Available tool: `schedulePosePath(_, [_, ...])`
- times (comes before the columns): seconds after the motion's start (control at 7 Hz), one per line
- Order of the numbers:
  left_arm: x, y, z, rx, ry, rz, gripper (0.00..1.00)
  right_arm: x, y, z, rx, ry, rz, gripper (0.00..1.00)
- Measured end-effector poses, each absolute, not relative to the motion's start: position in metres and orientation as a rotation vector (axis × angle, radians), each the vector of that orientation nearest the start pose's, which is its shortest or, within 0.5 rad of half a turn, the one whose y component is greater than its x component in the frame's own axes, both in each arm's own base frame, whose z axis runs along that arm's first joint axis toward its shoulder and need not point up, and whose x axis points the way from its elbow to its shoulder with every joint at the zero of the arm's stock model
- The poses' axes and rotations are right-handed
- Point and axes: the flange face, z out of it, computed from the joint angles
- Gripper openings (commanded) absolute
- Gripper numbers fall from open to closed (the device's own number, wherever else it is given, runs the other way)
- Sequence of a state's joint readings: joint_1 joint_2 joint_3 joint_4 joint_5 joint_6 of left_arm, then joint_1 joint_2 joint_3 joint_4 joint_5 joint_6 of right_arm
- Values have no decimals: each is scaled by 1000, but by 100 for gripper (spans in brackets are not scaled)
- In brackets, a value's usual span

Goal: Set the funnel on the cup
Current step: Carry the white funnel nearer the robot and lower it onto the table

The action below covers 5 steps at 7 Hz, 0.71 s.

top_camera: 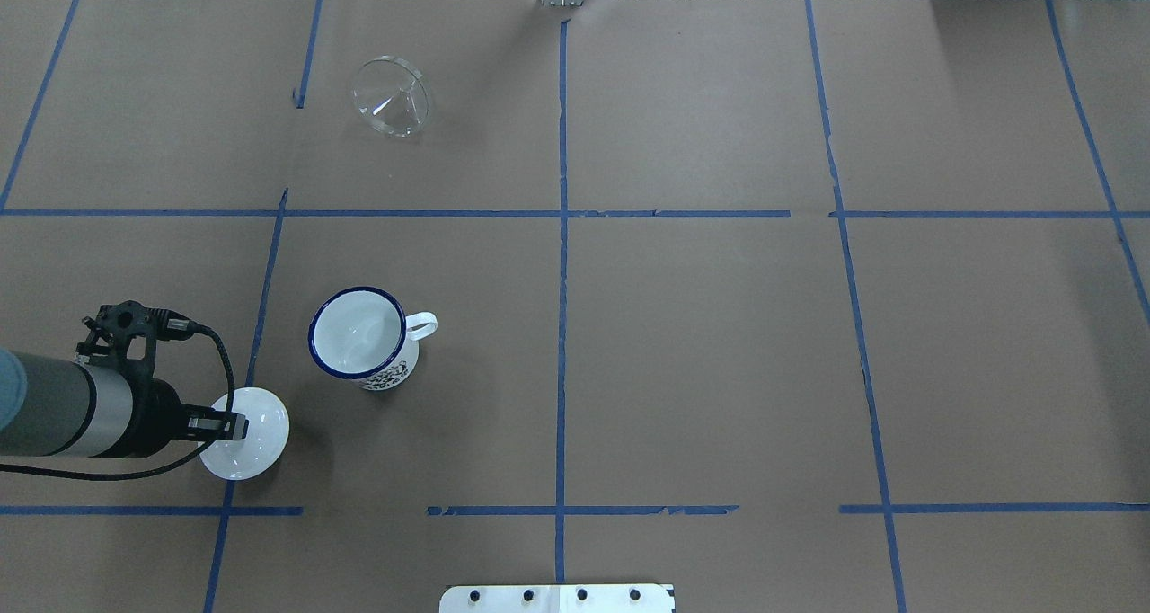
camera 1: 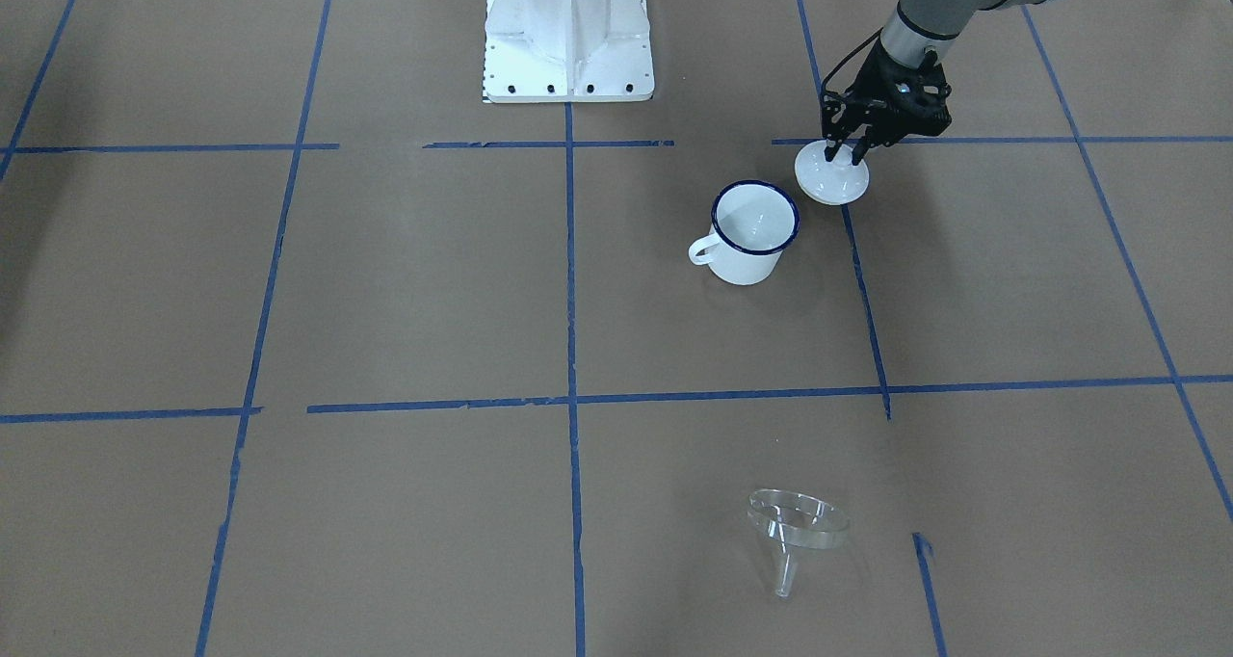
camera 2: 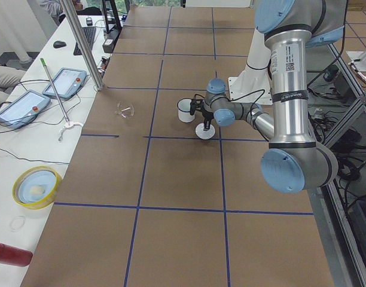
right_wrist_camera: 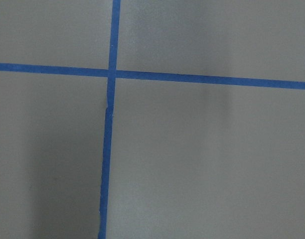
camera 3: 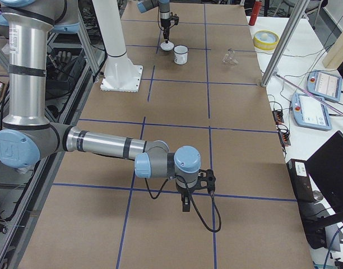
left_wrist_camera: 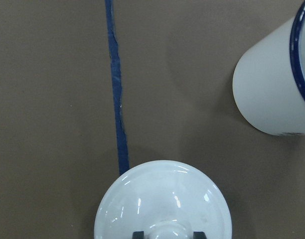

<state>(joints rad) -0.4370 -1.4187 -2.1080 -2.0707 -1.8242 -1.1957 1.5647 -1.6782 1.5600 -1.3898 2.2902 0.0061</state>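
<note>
The clear funnel (camera 1: 795, 527) lies on its side on the brown paper, far from the robot; it also shows in the overhead view (top_camera: 391, 99). The white mug with a blue rim (camera 1: 754, 228) stands upright with nothing on it (top_camera: 359, 339). My left gripper (camera 1: 846, 146) is shut on the knob of a white domed lid (camera 1: 830, 177), right beside the mug; the left wrist view shows fingers on both sides of the knob (left_wrist_camera: 167, 234). My right gripper (camera 3: 185, 203) hangs low over bare paper far from these things; I cannot tell whether it is open or shut.
The robot's white base (camera 1: 568, 36) stands at the table's near edge. Blue tape lines (camera 1: 570, 252) cross the brown paper. A yellow-rimmed bowl (camera 2: 33, 186) and tablets (camera 2: 21, 107) sit on the white bench beyond the far edge.
</note>
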Motion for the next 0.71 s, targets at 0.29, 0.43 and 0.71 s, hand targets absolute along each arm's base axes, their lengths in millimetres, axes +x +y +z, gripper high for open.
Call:
schedulePosePath(0.29, [355,-281,421,129,899,57,22,65,-449,700,56,-720,-23,100])
schedulePosePath(0.43, [361,-281,421,125,899,50,36,65,-449,700,56,-720,-23,100])
schedulePosePath(0.71, [370,-281,419,125,901,31,100,65,-449,700,56,-720,-23,100])
